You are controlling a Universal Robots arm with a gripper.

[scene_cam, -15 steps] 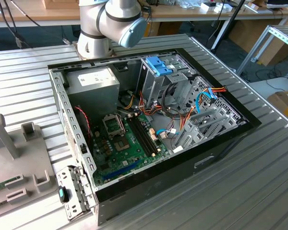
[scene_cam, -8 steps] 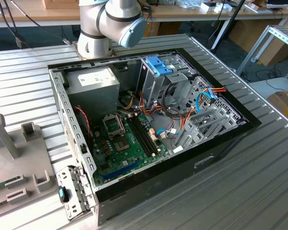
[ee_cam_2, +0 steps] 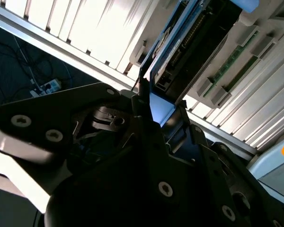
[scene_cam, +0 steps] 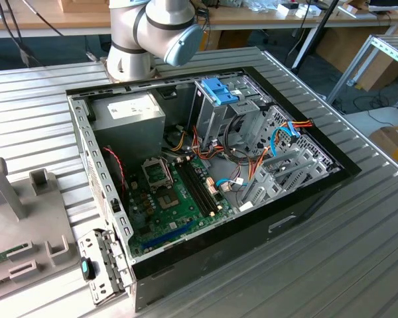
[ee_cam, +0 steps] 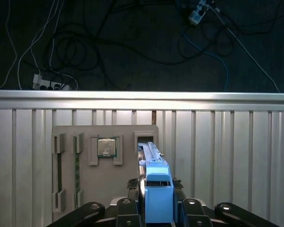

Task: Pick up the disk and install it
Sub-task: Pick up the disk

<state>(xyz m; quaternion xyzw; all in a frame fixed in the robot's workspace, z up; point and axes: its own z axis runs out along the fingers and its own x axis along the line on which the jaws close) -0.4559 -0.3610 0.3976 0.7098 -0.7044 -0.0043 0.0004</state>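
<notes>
- Two jaws of the gripper [ee_cam: 157, 189] press on the flat sides of the disk [ee_cam: 151, 158], one on each side, so the gripper is clamped on it.
- In the second wrist view the gripper [ee_cam_2: 158, 111] has the same hold, and the disk [ee_cam_2: 180, 52] reaches away from the jaws with a row of connector pins along its dark end.
- Edge-on in the first wrist view, the disk has a bright blue rail between the jaws and a silver edge further out.
- Its far end lies in line with a slot of the grey holder [ee_cam: 104, 189]; I cannot tell whether it touches this slot.
- Beside that slot the holder carries a chip [ee_cam: 106, 147] and, nearer its other side, a green memory stick [ee_cam: 77, 165].
- Under the holder is the ribbed metal counter [ee_cam: 227, 156], and past its edge the dark floor [ee_cam: 132, 47] with loose cables and a power strip [ee_cam: 49, 84].
- In the exterior view the holder [scene_cam: 13, 218] is at the exterior view's left.
- Next to it the open case [scene_cam: 285, 222] lies on the counter, with the motherboard [scene_cam: 172, 192], the power supply [scene_cam: 129, 112] and the cage [scene_cam: 215, 116] with a blue bracket [scene_cam: 220, 93] on top.
- Behind the case stands the arm [scene_cam: 152, 30].
</notes>
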